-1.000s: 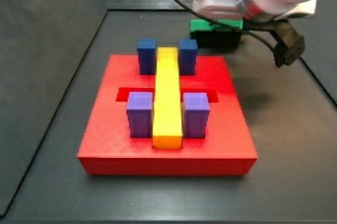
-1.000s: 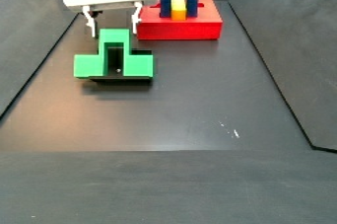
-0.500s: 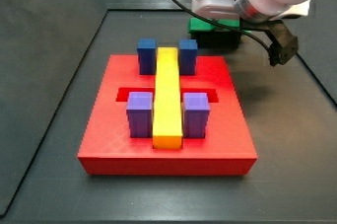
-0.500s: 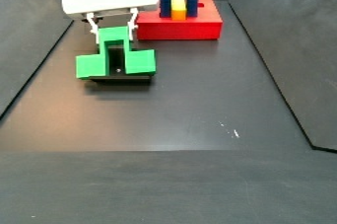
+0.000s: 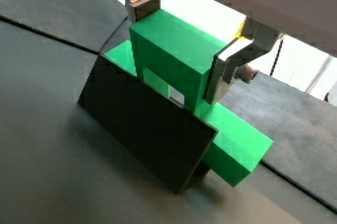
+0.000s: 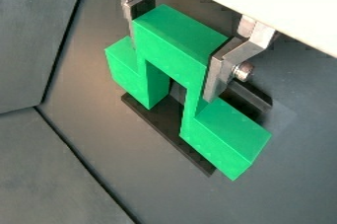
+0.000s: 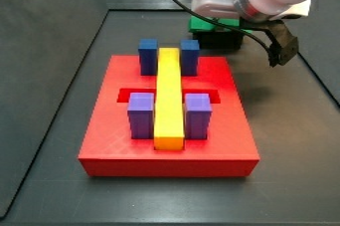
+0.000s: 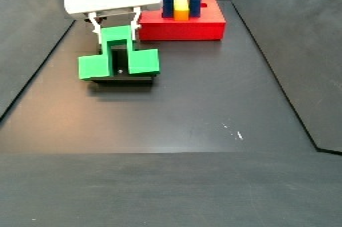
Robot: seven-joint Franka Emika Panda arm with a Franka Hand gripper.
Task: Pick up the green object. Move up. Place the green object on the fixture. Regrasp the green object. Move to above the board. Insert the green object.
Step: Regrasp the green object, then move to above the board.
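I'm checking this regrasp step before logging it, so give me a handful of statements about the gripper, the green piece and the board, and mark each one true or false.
1. The gripper has its fingers on either side of the green object's raised middle part. True.
2. The green object rests in the red board. False: it sits on the fixture, away from the board.
3. A yellow bar lies along the board between blue and purple blocks. True.
4. The gripper hangs above the board. False: it is at the fixture.
5. The fixture is silver. False: it is dark.
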